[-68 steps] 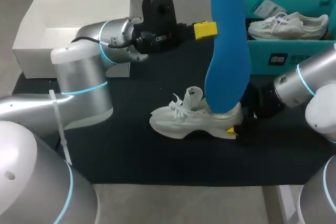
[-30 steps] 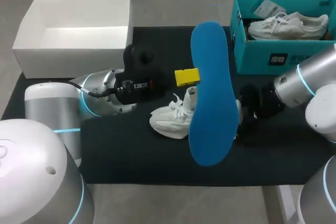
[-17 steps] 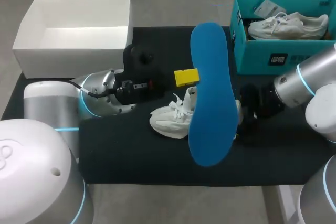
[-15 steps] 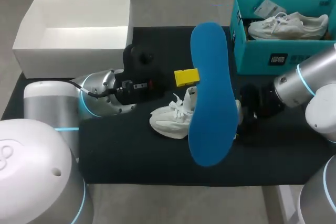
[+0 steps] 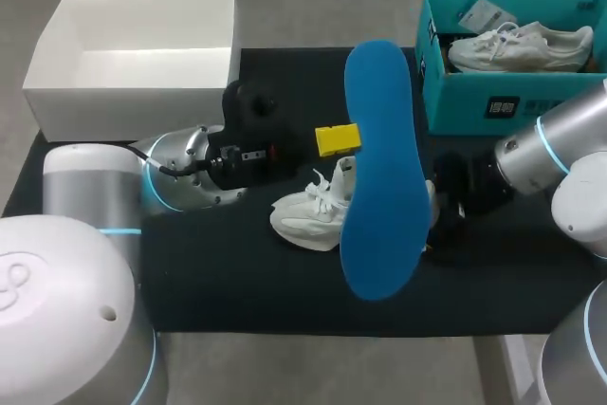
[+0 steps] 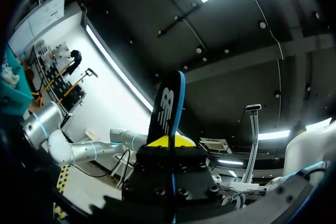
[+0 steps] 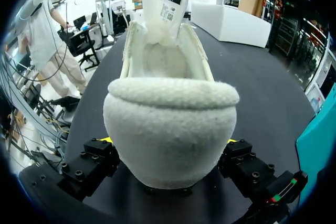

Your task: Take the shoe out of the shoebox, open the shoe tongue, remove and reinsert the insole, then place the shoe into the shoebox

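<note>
A white sneaker [image 5: 308,215] lies on the black mat, toe pointing left, tongue pulled up. My left gripper [image 5: 338,139] hangs above it, shut on the edge of a long blue insole [image 5: 382,187] held up over the shoe's heel end. In the left wrist view the insole [image 6: 168,108] stands edge-on, rising from between the yellow tips of that gripper [image 6: 170,141]. My right gripper [image 5: 432,230] is at the shoe's heel. In the right wrist view the fuzzy heel [image 7: 170,114] fills the space between its spread fingers [image 7: 169,142], and the shoe's inside is bare.
A teal shoebox [image 5: 474,101] at the back right holds another white sneaker [image 5: 520,47]. An empty white box [image 5: 133,92] stands at the back left. The black mat [image 5: 237,272] covers the table's middle, bare in front of the shoe.
Since the earliest frame my left arm has drawn back and lowered, bringing the insole down and toward the front. Over the last second nothing has visibly moved.
</note>
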Tool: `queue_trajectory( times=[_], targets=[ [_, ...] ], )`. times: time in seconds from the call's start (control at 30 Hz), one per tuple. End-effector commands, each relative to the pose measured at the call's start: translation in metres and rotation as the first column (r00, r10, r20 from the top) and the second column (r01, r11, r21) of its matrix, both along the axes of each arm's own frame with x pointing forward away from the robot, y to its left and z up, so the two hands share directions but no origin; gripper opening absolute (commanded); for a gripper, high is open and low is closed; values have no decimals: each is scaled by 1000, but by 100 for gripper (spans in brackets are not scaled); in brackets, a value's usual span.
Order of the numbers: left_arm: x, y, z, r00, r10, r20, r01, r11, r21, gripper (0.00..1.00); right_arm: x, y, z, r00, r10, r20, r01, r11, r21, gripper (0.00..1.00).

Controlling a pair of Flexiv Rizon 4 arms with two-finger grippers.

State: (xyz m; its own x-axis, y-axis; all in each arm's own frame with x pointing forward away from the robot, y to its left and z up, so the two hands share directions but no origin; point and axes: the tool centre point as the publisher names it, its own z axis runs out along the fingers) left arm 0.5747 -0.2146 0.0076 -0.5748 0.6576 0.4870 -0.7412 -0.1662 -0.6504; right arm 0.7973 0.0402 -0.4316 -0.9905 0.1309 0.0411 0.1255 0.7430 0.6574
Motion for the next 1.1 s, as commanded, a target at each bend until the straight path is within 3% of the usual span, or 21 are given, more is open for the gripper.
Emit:
queue_trajectory(
  times=[0.03, 0.27, 0.5, 0.73, 1.1],
  targets=[
    [-1, 0, 0, 1000, 1, -1, -1, 1000, -1, 0, 2, 2, 4, 1000, -2, -19, 1, 999, -41, 100],
    [-1, 0, 0, 1000, 1, -1, -1, 1000, -1, 0, -1, -1, 16, 999, -30, -39, 26, 994, -109, 100],
    [-1, 0, 0, 1000, 1, -1, -1, 1000, -1, 0, -3, -3, 31, 995, -74, -68, 55, 968, -245, 100],
    [-1, 0, 0, 1000, 1, -1, -1, 1000, -1, 0, -6, 9, 55, 995, -62, -75, 26, 912, -410, 100],
    [-1, 0, 0, 1000, 1, -1, -1, 1000, -1, 0, -7, 12, 81, 991, -115, -74, 51, 816, -576, 100]
  ],
)
